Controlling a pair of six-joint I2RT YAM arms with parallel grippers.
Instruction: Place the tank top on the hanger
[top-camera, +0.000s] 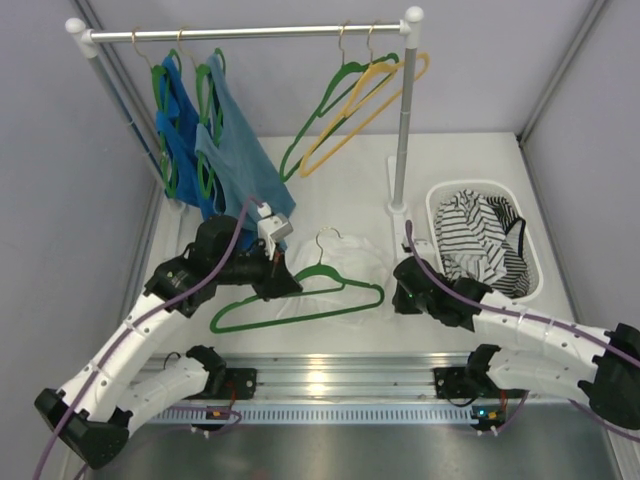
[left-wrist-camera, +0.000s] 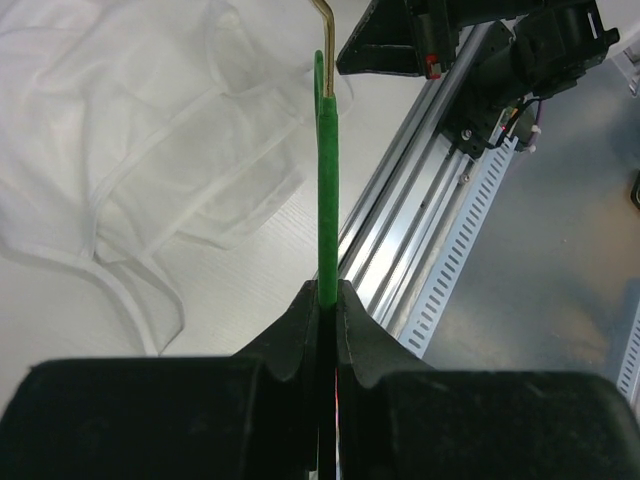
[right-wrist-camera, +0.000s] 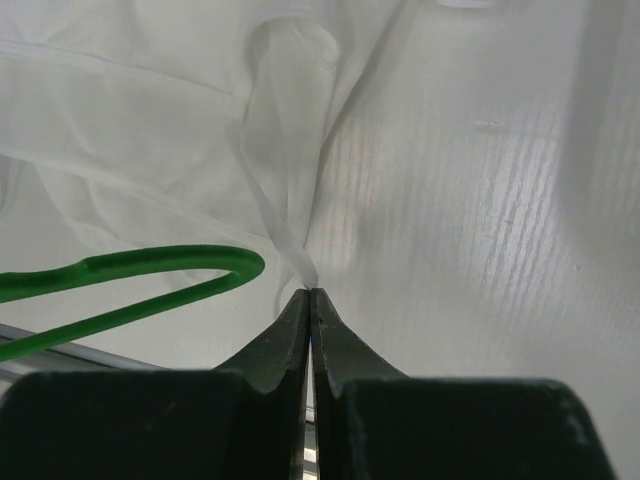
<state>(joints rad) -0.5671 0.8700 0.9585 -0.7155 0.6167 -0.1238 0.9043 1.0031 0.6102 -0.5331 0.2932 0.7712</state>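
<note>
My left jaws clamp the hanger (left-wrist-camera: 327, 200) over the tank top (right-wrist-camera: 150, 120) on the surface (top-camera: 340, 180) between the arms; my right jaws pinch only a sliver of it. That thin hold may slip when I pull.

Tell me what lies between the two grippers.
The tank top, with the hanger held above it; the top view shows both.

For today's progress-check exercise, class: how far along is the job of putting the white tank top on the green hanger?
Done: both grips are made. In hand: left jaws shut on the thin green plastic hanger; right jaws pinch a strap of the soft white sleeveless tank top. Left: the hanger is not yet inside the top.
</note>
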